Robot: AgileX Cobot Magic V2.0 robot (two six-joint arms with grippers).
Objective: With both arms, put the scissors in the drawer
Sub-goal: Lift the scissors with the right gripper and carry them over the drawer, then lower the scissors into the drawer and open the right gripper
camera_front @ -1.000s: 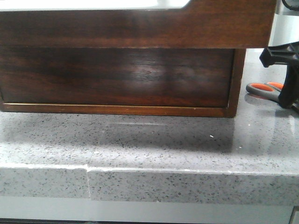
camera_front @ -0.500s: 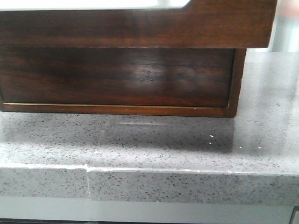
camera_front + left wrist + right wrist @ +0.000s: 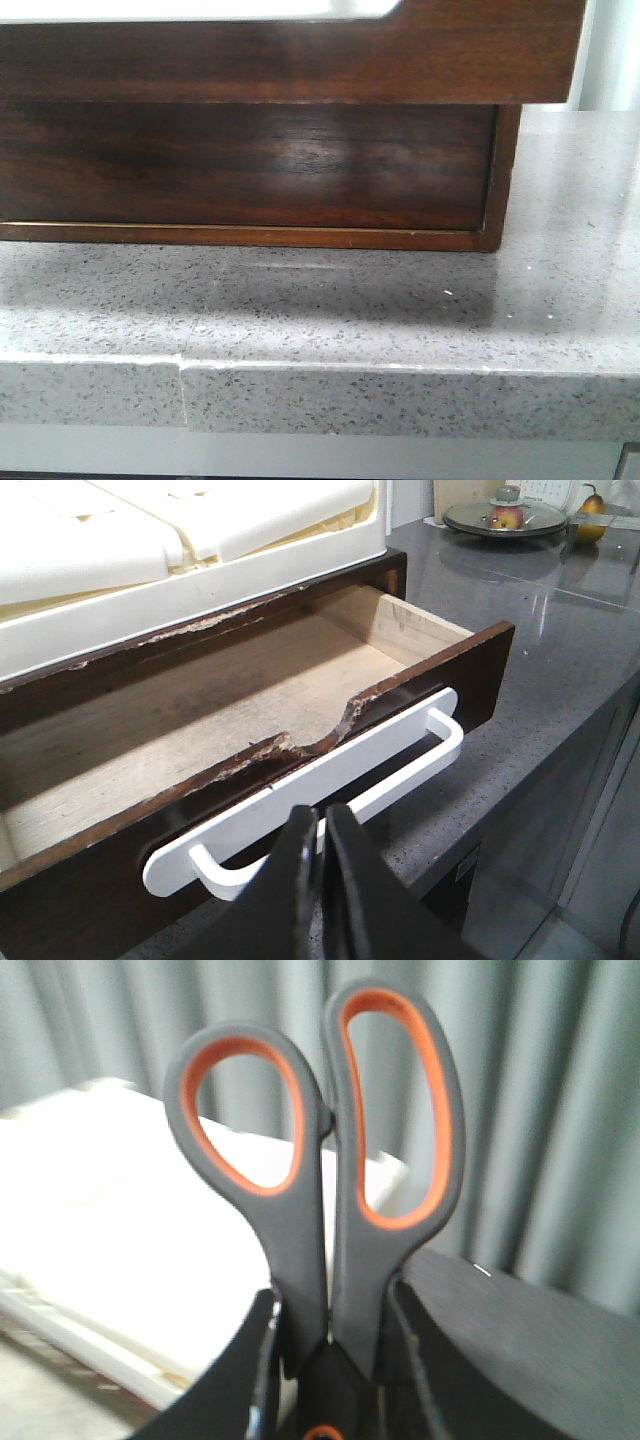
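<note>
The drawer (image 3: pixel 250 60) fills the front view, its dark glossy front pulled out over the cabinet body (image 3: pixel 250 170). In the left wrist view the drawer (image 3: pixel 200 710) stands open and its pale wooden inside is bare. My left gripper (image 3: pixel 322 820) is shut on the drawer's white handle (image 3: pixel 400 750). My right gripper (image 3: pixel 330 1310) is shut on the scissors (image 3: pixel 300 1250) and holds them up in the air with the orange-lined loops upward; the blades are hidden. Neither gripper shows in the front view.
The cabinet stands on a grey speckled counter (image 3: pixel 400 320) with its front edge close below. White foam padding (image 3: pixel 150 540) lies on the cabinet top. A plate with fruit (image 3: pixel 505 518) and a pear (image 3: pixel 592 500) stand farther along the counter. Grey curtains (image 3: pixel 560 1110) hang behind the scissors.
A second ago my right gripper and the scissors were low on the counter at the right of the front view; now they are out of that view. The drawer front has shifted slightly.
</note>
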